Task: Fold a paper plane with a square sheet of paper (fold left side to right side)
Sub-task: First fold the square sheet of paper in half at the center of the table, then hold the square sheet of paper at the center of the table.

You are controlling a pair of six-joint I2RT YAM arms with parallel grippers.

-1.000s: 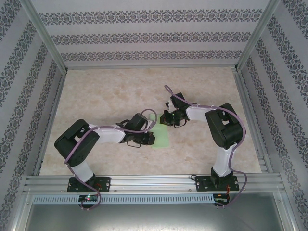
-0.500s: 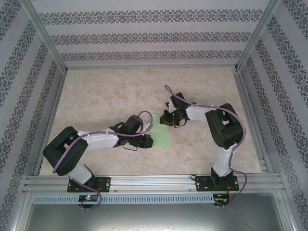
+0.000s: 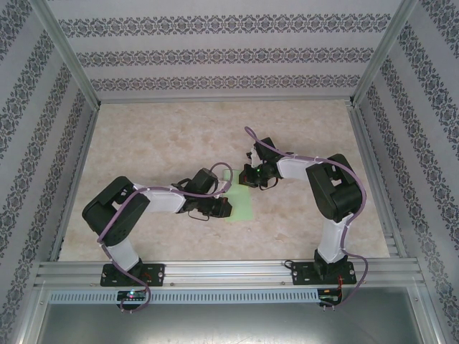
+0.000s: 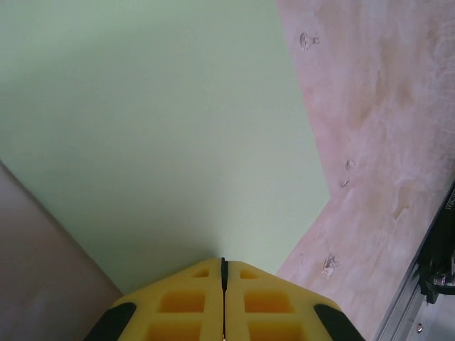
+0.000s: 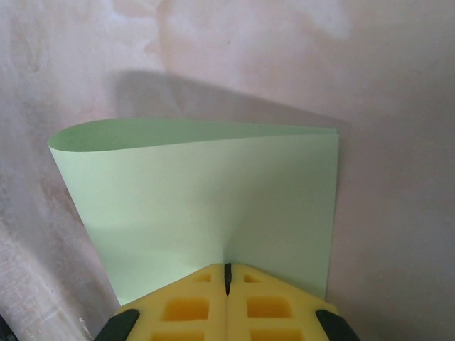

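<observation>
The square sheet of paper (image 3: 240, 203) lies mid-desk (image 3: 165, 136) between the two arms, doubled over on itself, its far fold bulging open in the right wrist view. The right pincer (image 5: 227, 267) is clenched on the sheet's near edge, yellow fingers (image 5: 192, 302) meeting at a hairline seam, and the left pincer (image 4: 222, 261) is likewise shut, pressing on top of the sheet. From above, the wrists hide both pincers' tips and part of the sheet.

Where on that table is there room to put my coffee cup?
The far half of the table, between the arms and the back wall, is bare, and so is the near right corner past the right arm. The middle is crowded: the left gripper and the right gripper meet at the square sheet of paper.
</observation>
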